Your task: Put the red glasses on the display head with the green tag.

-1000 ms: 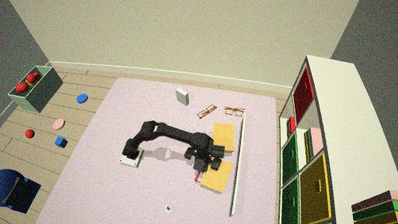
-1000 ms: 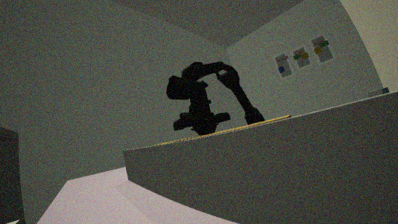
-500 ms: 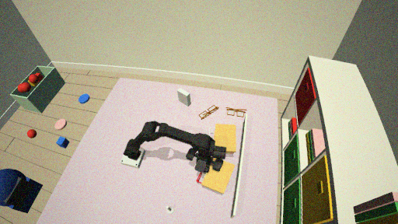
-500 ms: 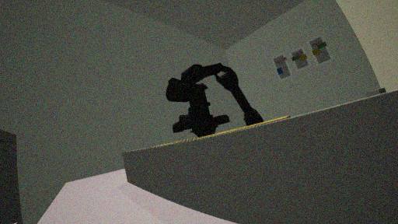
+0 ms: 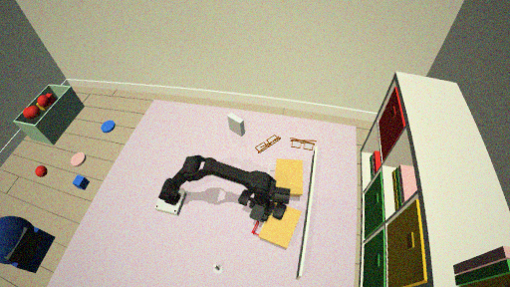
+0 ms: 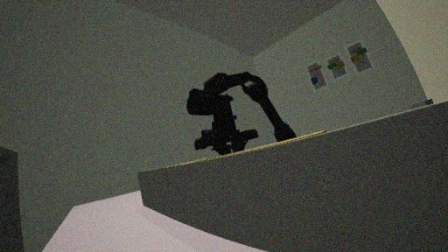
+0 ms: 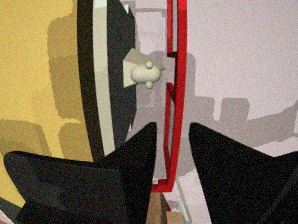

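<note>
My gripper (image 7: 172, 128) (image 5: 267, 214) (image 6: 228, 150) is parted a little, its two black fingertips standing on either side of the red glasses (image 7: 181, 50) (image 5: 255, 228) with a strip of space by each; I have nothing clasped. The red frame runs up and down my wrist view, its lower corner between my fingers. Its bridge area lies alongside a small pale head (image 7: 145, 73) with two round knobs and a point facing the frame; the frame is not on it, and I can make out no green tag. Left of the head curves a band of black and off-white (image 7: 101, 75), and beyond that spreads a yellow panel (image 7: 25, 75) (image 5: 280, 227). From above, the glasses show as a bit of red at that panel's edge, just beside my gripper. A second yellow panel (image 5: 290, 174) is near, and a long pale bar (image 5: 307, 209) runs past both. My arm reaches back to its white base plate (image 5: 164, 207) on the pink surface (image 5: 134, 144). Farther along lie two pairs of brown glasses frames, one slanted (image 5: 261, 147), one straighter (image 5: 303, 141), and a grey block (image 5: 236, 125) stands near them. Well apart are the tall shelf unit (image 5: 448, 149) and a green bin (image 5: 41, 131) with red balls.
</note>
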Motion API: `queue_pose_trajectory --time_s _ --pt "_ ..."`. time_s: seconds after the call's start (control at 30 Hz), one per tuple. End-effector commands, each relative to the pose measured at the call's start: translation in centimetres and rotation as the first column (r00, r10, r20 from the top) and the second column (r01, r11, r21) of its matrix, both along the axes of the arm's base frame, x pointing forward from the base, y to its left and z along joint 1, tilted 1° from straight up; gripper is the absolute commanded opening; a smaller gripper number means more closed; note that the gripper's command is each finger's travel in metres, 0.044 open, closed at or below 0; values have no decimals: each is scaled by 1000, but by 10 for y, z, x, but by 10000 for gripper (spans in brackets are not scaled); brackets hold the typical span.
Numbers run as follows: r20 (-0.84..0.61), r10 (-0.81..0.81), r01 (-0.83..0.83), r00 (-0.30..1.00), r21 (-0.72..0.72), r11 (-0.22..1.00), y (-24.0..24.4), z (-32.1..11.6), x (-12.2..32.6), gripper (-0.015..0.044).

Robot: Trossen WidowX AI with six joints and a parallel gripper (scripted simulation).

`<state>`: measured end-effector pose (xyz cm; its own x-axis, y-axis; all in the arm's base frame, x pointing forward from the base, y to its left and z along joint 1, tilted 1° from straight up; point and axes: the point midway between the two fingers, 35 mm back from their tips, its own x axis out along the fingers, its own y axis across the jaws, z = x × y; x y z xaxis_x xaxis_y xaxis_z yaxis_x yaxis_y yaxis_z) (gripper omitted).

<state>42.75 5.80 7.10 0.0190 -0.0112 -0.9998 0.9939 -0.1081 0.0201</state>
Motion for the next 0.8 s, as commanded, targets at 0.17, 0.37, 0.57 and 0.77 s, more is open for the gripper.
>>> queue_pose_trajectory --time_s 0.17,0.37,0.57,0.77 --pt "-2 5 -5 1000 8 1000 1 31 -1 108" --pt "-2 5 -5 1000 8 1000 1 31 -1 108" --pt "-2 5 -5 1000 8 1000 2 32 -7 108" --pt "-5 5 -5 1000 9 1000 5 37 -36 108"
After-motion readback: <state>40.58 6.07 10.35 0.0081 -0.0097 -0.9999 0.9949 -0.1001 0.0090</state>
